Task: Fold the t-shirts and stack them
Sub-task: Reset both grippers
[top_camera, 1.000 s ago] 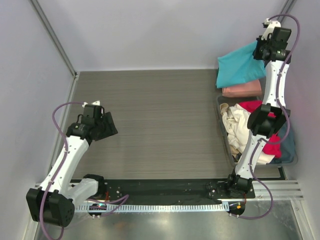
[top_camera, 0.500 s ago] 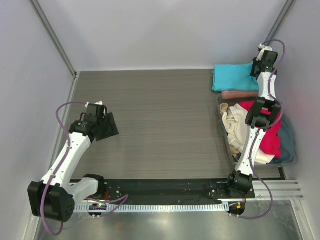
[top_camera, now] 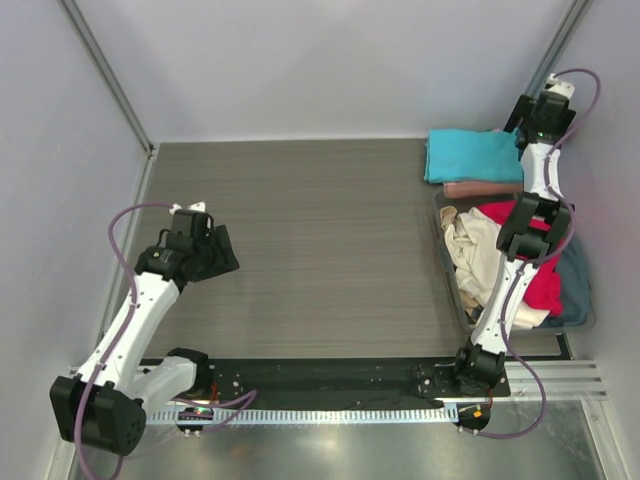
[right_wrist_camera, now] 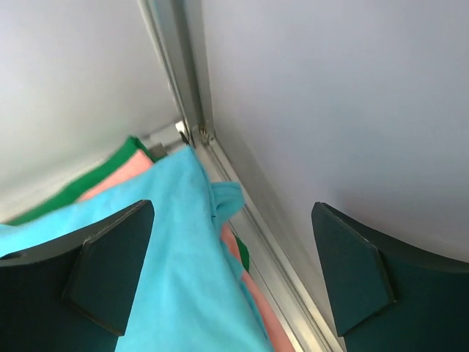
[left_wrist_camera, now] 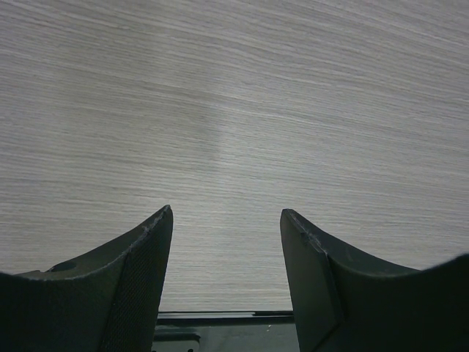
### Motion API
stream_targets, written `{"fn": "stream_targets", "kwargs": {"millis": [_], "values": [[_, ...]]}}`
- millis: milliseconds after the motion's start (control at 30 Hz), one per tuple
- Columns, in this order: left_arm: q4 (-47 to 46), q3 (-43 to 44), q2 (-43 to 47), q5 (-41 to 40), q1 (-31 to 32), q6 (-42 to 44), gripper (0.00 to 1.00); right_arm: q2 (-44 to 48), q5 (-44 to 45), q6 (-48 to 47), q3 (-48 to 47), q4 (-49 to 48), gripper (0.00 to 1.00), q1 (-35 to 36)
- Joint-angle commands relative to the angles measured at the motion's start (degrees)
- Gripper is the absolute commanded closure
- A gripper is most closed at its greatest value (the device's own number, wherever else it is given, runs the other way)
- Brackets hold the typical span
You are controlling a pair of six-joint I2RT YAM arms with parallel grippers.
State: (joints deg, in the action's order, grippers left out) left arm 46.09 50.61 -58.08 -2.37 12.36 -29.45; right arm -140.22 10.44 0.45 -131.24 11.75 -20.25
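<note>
A folded turquoise t-shirt (top_camera: 470, 157) lies flat on a folded salmon-pink one (top_camera: 482, 188) at the table's far right corner. My right gripper (top_camera: 527, 125) hangs just above the stack's right edge, open and empty. In the right wrist view the turquoise cloth (right_wrist_camera: 168, 264) lies below the spread jaws of that gripper (right_wrist_camera: 233, 207), over salmon (right_wrist_camera: 117, 172) and green (right_wrist_camera: 110, 158) layers. My left gripper (top_camera: 222, 255) stands open over bare table at the left. Between its fingers (left_wrist_camera: 226, 213) only wood grain shows.
A clear bin (top_camera: 455, 290) at the right holds a cream shirt (top_camera: 475, 245), a red one (top_camera: 540, 290) and a grey-blue one (top_camera: 575, 280), with the right arm reaching over it. Walls and a metal corner post (right_wrist_camera: 179, 95) stand close behind the stack.
My right gripper opened and let go of the turquoise shirt, which dropped flat onto the salmon one. The gripper then pulled up and to the right. The left arm barely moved.
</note>
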Motion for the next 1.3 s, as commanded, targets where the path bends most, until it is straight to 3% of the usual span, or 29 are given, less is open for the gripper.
{"fn": "stream_targets", "kwargs": {"millis": [0, 200, 333, 400, 433, 467, 600, 633, 700, 733, 867, 1100, 1267], "values": [[-1.00, -0.16, 2.45, 0.00, 0.30, 0.80, 0.38, 14.70, 2.83, 4.90, 1.07, -6.03, 0.04, -0.40], [-1.61, -0.51, 6.49, -0.27, 0.30, 0.54, 0.38, 28.73, -0.93, 10.44, 9.05, -4.28, 0.04, -0.40], [-1.70, -0.51, 7.90, -0.27, 0.30, 0.54, 0.37, 40.97, -9.63, 24.45, 25.36, -5.24, 0.04, -0.40], [-1.70, -0.51, 8.60, -0.35, 0.30, 0.54, 0.37, 45.45, -17.97, 30.37, 32.94, -8.47, 0.09, 0.82], [-1.79, -0.34, 9.39, -0.53, 0.30, 0.54, 0.37, 53.13, -21.65, 32.05, 46.03, -13.98, 0.08, 6.57], [-1.79, -0.34, 9.39, -0.53, 0.30, 0.54, 0.37, 53.21, -21.69, 32.07, 46.16, -14.03, 0.08, 6.63], [-1.61, -0.25, 10.71, -0.53, 0.21, 0.98, 0.30, 60.23, -15.11, 25.75, 54.93, -9.38, 0.00, 22.15], [-1.53, -0.16, 11.41, -1.14, 0.21, 0.98, 0.20, 63.38, -14.66, 25.40, 59.39, -9.38, 0.00, 27.58], [-1.52, -0.34, 12.38, -2.28, 0.30, 0.71, 0.13, 66.64, -13.69, 25.04, 64.24, -9.20, 0.00, 32.27], [-1.61, -0.34, 13.51, -3.33, 0.21, 0.62, 0.03, 69.53, -11.86, 24.87, 68.88, -8.76, 0.00, 36.29], [-1.52, -0.51, 16.24, -5.71, 0.30, -0.17, 0.00, 74.99, -10.96, 27.84, 81.03, -9.63, 0.00, 44.65], [-1.70, -0.95, 20.98, -10.02, 0.30, -1.22, 0.00, 75.98, -14.74, 33.12, 93.44, -11.30, 0.00, 50.48], [-2.05, -1.39, 22.75, -11.95, 0.21, -1.57, 0.00, 77.21, -15.53, 34.62, 100.91, -18.50, 0.00, 51.98]]}}
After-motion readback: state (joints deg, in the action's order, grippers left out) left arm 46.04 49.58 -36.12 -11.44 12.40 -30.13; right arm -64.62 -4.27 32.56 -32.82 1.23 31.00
